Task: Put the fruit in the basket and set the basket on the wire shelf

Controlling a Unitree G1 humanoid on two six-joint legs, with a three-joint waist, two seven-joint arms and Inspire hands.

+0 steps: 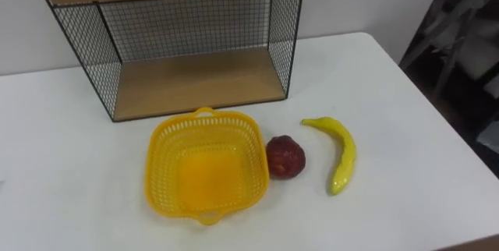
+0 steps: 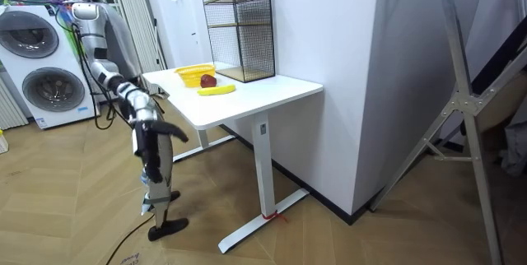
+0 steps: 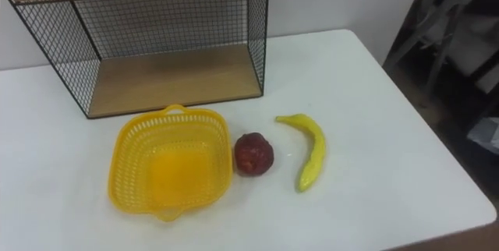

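Hand [image 2: 160, 92]: seemingly at the table [image 1: 70, 142] edge; fingers too small to tell. Beyond it, yellow basket [image 1: 164, 165], empty. Dark red fruit [image 1: 285, 157] just beside basket, banana [image 1: 341, 153] next out, both outside. Wire shelf [image 1: 195, 83] farthest from hand.

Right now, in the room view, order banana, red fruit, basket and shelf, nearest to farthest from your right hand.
From the right hand, low beside the table:
1. Banana, right side.
2. Red fruit, middle.
3. Basket, left.
4. Shelf, far back.
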